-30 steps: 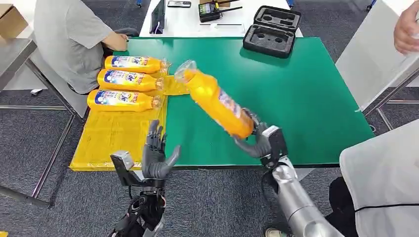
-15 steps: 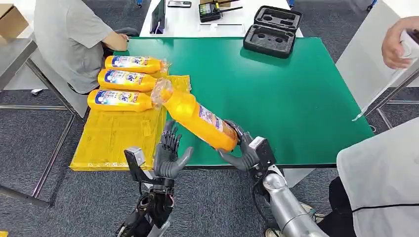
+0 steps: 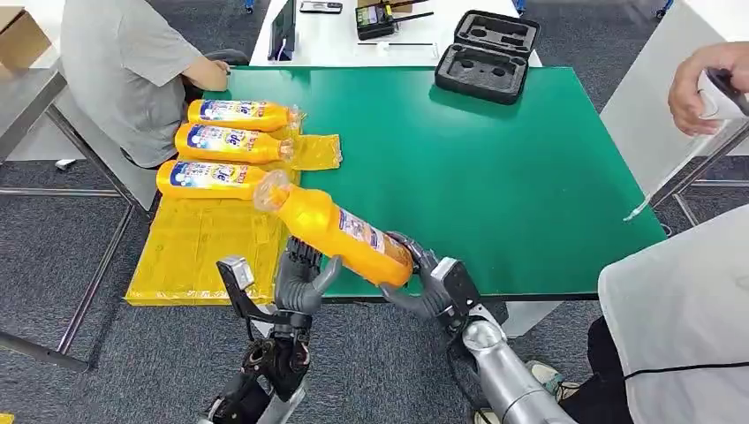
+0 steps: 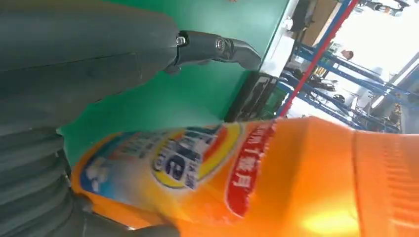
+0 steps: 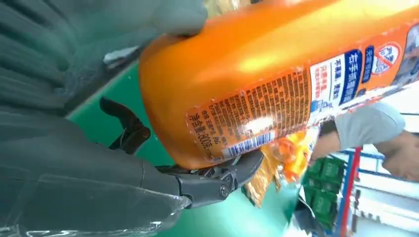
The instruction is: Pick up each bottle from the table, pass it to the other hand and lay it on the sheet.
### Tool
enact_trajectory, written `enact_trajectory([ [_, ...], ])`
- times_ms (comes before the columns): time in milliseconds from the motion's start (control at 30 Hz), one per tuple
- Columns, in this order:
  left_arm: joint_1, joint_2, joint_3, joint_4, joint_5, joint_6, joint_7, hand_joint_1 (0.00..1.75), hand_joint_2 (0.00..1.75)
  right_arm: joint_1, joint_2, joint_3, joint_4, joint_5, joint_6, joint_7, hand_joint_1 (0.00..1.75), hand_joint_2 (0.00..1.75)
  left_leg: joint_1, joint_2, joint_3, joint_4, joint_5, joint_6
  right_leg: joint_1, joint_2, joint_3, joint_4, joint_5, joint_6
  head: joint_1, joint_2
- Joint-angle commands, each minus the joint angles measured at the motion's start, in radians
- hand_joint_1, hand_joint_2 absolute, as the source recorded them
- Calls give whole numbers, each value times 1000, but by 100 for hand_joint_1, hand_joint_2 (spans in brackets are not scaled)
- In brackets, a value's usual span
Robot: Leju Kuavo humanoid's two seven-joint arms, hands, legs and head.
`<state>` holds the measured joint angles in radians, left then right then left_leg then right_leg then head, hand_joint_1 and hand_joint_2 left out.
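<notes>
Bottle (image 3: 340, 233), orange, capped end tilted toward the sheet, held in the air over the near table edge, mid-handover. Left to right: yellow sheet (image 3: 199, 243) hangs off the left side of the green table (image 3: 530, 177); 3 bottles (image 3: 225, 143) already lie on it in a row, side by side, so 3 look done. Person in grey sits just behind them. Left hand (image 3: 300, 281) is up under the bottle's middle, fingers spread and not yet curled around it; left wrist view shows the label right against the palm, but it does not grip yet. Right hand (image 3: 433, 284) has the bottle's base wrapped, thumb on the near side, fingers on the far side. Left to do, by my read: left hand takes over, right lets go, bottle 4 laid on the sheet near the row. Black case (image 3: 486, 53) at far edge.
</notes>
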<state>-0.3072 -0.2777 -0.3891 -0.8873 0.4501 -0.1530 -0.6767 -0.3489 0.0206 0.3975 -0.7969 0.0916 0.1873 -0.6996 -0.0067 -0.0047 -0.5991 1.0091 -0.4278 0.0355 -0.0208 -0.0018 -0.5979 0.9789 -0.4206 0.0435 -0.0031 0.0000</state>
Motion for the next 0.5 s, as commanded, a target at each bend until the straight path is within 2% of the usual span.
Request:
enact_trajectory([
  [33, -46, 15, -25, 42, 4, -7, -13, 0, 175, -65, 10, 51, 123, -2, 3, 1, 175, 175, 2, 2, 4, 0, -2, -3, 2, 1, 4, 0, -1, -3, 0, 0],
  [500, -52, 22, -53, 49, 7, -42, -13, 0, 175, -70, 4, 57, 133, -9, 2, 1, 175, 175, 0, 1, 1, 0, 0, -1, 0, 1, 1, 0, 0, -1, 0, 0],
])
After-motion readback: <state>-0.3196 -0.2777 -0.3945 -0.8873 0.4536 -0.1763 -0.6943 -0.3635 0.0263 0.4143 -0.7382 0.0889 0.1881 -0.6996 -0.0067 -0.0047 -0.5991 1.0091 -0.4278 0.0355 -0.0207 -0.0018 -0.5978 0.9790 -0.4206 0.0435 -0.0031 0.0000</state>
